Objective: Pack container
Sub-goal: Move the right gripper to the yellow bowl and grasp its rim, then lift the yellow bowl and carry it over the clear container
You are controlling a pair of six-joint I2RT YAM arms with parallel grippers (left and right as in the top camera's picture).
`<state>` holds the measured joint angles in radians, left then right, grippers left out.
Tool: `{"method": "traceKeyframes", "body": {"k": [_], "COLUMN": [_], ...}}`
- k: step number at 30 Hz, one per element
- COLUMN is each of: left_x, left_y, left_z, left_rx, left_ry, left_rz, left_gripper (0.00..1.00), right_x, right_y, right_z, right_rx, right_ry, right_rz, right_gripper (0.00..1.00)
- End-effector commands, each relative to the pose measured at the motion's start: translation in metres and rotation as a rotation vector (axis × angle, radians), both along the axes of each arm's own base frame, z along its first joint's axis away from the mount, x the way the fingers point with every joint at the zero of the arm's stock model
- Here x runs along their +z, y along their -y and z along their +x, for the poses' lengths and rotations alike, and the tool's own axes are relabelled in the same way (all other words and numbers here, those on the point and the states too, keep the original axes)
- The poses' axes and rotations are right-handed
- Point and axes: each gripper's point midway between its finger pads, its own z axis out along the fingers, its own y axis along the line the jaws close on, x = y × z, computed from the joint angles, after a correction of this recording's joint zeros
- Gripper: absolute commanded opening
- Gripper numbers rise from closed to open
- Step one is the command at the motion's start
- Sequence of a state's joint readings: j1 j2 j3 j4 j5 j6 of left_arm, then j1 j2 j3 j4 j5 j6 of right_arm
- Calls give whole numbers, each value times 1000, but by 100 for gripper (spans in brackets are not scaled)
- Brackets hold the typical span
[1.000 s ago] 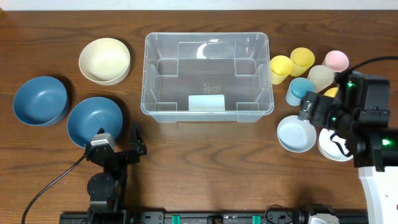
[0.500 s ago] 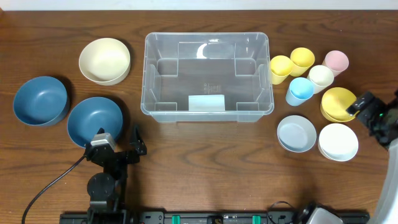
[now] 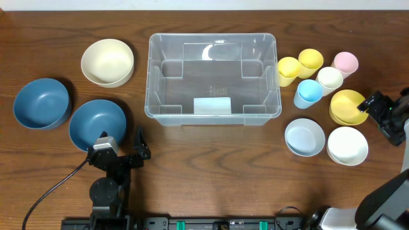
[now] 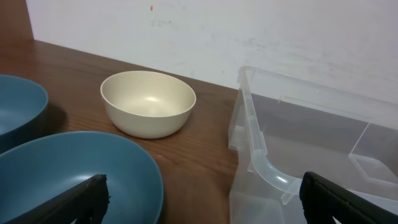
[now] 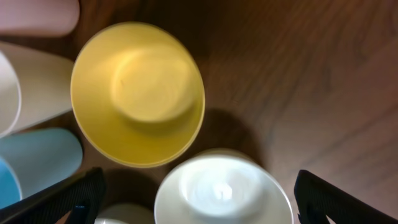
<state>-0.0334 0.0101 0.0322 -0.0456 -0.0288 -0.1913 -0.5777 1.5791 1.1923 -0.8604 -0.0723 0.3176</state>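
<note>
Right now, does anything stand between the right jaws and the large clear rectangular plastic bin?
Yes. The right jaws are at the far right. Between them and the bin lie the round yellow bowl, then the light blue cup, cream cup and yellow cups beside its right wall.

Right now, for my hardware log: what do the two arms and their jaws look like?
Left arm: black, with a silvery block on top and a black cable trailing off. Right arm: white and black. Both pairs of jaws are black.
</note>
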Motion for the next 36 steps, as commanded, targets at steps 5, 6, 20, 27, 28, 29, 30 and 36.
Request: {"method": "traceKeyframes", "body": {"k": [5, 6, 20, 27, 28, 29, 30, 36], "left_x": [-19, -19, -19, -19, -19, -19, -19, -19], "left_y": [-1, -1, -1, -1, -1, -1, -1, -1], "left_z": [0, 0, 0, 0, 0, 0, 0, 0], "left_rx": [7, 7, 7, 7, 7, 7, 7, 7], "left_ry": [-47, -47, -47, -47, -47, -47, -47, -47], "left_rz": [-7, -7, -7, -7, -7, -7, -7, -7], "left_gripper": [98, 98, 98, 98, 98, 98, 98, 98], "right_x": [-5, -6, -52, -72, -74, -76, -77, -77], "right_y": [13, 14, 16, 17, 18, 18, 19, 24], "right_z": [17, 18, 13, 14, 15, 16, 17, 21], "right_rx": [3, 1, -5, -5, -5, -5, -5, -8], "right_ry": [38, 37, -78, -107, -107, -107, -106, -87], "right_rz": [-22, -26, 21, 40, 41, 41, 40, 17], "right_gripper": [93, 92, 80, 69, 66, 64, 62, 43]}}
